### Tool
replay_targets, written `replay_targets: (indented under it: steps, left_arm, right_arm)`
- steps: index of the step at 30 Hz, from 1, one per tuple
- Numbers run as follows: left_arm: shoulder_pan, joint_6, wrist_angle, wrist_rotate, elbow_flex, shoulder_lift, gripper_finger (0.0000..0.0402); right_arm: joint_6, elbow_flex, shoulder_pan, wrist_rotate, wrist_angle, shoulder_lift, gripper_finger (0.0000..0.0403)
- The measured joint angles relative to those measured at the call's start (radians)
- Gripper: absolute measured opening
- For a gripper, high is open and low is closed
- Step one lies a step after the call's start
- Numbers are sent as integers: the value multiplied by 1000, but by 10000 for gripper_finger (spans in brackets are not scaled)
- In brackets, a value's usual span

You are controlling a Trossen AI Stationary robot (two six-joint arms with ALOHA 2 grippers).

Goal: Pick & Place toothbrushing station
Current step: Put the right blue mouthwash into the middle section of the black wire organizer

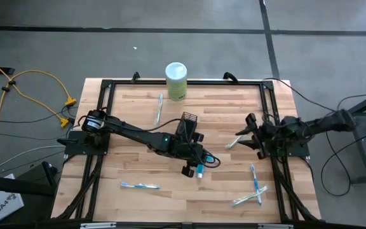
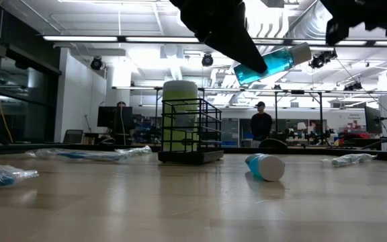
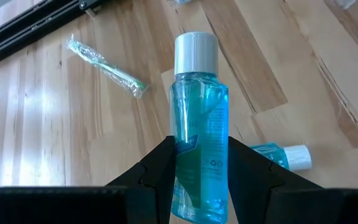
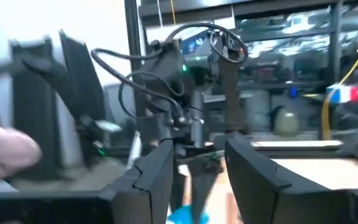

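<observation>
The left gripper (image 3: pixel 199 180) is clamped on a teal bottle (image 3: pixel 199 124) with a white cap, its two dark fingers (image 3: pixel 157 174) pressed against the bottle's sides. The low view shows what the wrist view cannot: that bottle (image 2: pixel 271 62) hangs tilted in the air, well above the table (image 2: pixel 193 202), cap end higher. From above, the gripper (image 1: pixel 192 168) sits near the table's middle, just beside the black wire holder (image 1: pixel 188 124).

A second teal bottle (image 2: pixel 265 167) lies on its side on the wood; the wrist view places it (image 3: pixel 278 155) just below the held one. The holder (image 2: pixel 190 131) stands upright, with the pale green canister (image 2: pixel 179 114) behind it. The high view shows the wrapped toothbrushes spread out: one (image 1: pixel 159 108) near the canister (image 1: pixel 176 80), one (image 1: pixel 139 186) at the front left, and a pair (image 1: pixel 254 187) at the front right.

The right gripper (image 1: pixel 250 137) moves near the table's right edge, its fingers (image 4: pixel 157 171) parted around nothing.
</observation>
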Motion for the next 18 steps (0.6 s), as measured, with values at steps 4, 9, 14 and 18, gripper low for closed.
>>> replay_targets:
  steps: [4,9,14,18]
  left_arm:
    - [0,-21,-2,0,0,0,115]
    - [0,-29,-3,0,0,0,115]
    - [0,-29,-3,0,0,0,115]
    - [0,-29,-3,0,0,0,115]
  right_arm:
    - [-146,90,120,209,-121,104,139]
    - [-270,161,254,420,-150,290,138]
    - [-337,223,380,650,-153,458,139]
    - [-331,257,470,777,-150,553,138]
